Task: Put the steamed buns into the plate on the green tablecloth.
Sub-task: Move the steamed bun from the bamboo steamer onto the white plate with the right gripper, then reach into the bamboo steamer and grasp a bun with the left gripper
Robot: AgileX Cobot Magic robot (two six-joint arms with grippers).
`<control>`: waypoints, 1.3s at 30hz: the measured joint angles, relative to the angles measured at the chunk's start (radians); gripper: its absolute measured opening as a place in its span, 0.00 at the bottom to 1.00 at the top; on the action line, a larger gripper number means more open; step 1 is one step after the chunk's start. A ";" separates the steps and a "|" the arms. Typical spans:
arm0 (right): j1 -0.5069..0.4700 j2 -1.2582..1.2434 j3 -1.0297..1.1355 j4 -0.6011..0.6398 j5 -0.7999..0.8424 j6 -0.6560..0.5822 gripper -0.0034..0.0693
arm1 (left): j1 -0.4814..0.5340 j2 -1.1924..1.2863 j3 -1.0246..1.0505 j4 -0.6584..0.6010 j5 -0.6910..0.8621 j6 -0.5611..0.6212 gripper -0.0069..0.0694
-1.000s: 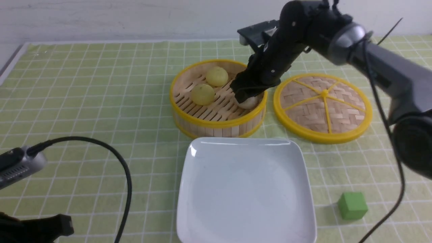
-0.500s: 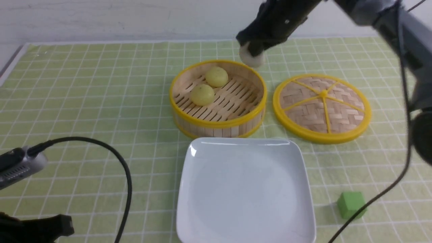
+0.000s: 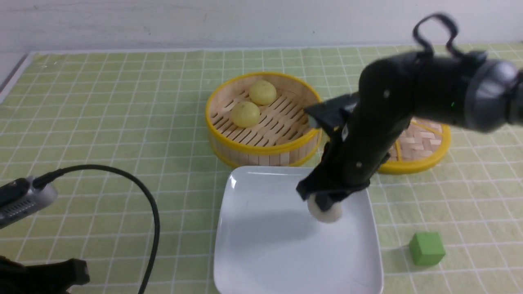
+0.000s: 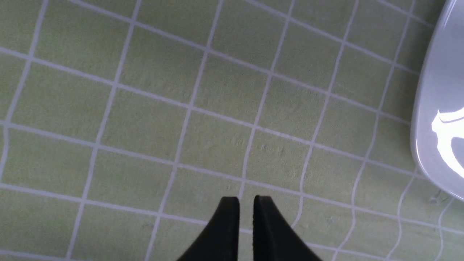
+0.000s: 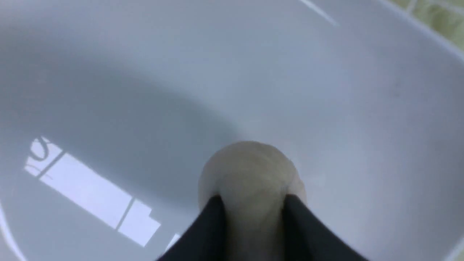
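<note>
**Right Gripper Brings Greyish-White Bun Over White Plate**

Front view: The right gripper [image 3: 316, 198] grasps the greyish-white steamed bun [image 3: 329, 214] over the square white plate [image 3: 261, 245], inside its raised rim. Bare plate spreads around the bun. Two pale-yellow steamed buns [image 3: 262, 92] [image 3: 245, 114] sit in the round bamboo steamer [image 3: 261, 150], just beyond the plate's far rim. The arm partly hides the woven bamboo lid [image 3: 421, 143]. Open green tablecloth [image 3: 122, 122] lies between the plate and the left gripper [image 3: 79, 271]; a green cube [image 3: 426, 248] stands beyond the opposite rim. White grid lines cross the cloth, which ends before a pale wall [image 3: 163, 20].

Left wrist view: The left gripper's fingertips [image 4: 232, 210] stand slightly parted, holding nothing, above bare cloth, the plate's rounded corner nearby.

Right wrist view: Blurred fingers [image 5: 215, 217] clasp the bun; glossy plate shows reflections. Contact with the plate is unclear.
</note>
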 joint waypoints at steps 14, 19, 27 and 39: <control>0.010 -0.207 -0.221 -0.095 0.376 -0.033 0.41 | 0.000 0.006 -0.002 -0.024 -0.028 0.032 0.25; 0.010 -0.417 -0.104 -0.119 0.392 -0.027 0.03 | 0.000 0.093 -0.073 -0.061 -0.028 0.082 0.24; 0.010 -0.800 0.348 -0.177 0.378 -0.028 0.03 | -0.097 0.444 -0.376 -0.221 0.001 0.277 0.09; 0.010 -0.871 0.537 -0.173 0.253 -0.028 0.03 | -0.292 1.193 -1.294 -0.036 0.146 0.186 0.49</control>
